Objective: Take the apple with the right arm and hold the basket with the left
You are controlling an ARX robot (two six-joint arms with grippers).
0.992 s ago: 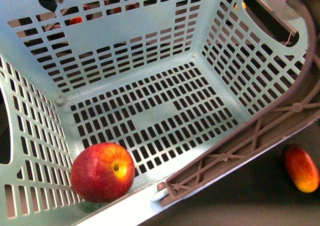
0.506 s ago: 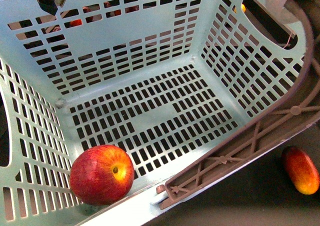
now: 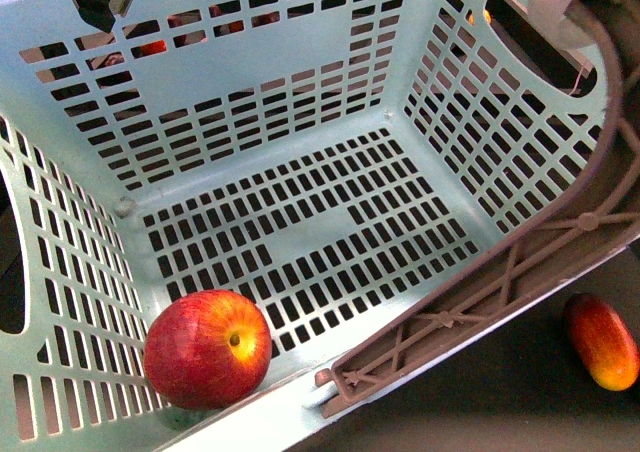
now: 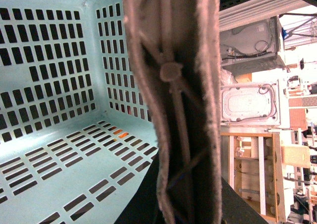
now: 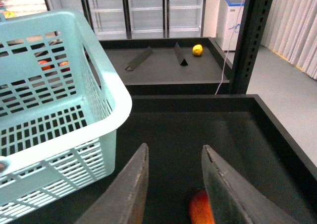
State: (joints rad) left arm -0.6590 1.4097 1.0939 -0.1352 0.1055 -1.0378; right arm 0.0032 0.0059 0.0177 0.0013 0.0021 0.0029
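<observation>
Apple (image 3: 207, 348) first: you'll find it already inside the light blue basket (image 3: 290, 50), resting on the slotted floor in the corner nearest the camera on the left. It touches both walls there, its yellowish stem end turned towards the right. The basket sits tilted, with its grey-brown handle (image 3: 480, 302) running along the near right rim. In the left wrist view that handle fills the middle of the picture at very close range. The left gripper's fingers show at the bottom of that view, on both sides of the handle.

Your right gripper (image 5: 174, 149) is spread wide and holds nothing. It hangs over the dark table (image 5: 198, 130) just beside the basket's outer wall. An elongated red-and-yellow fruit (image 3: 600, 340) lies on the table towards its near right side, outside the basket and partly showing past the right gripper's fingers.
</observation>
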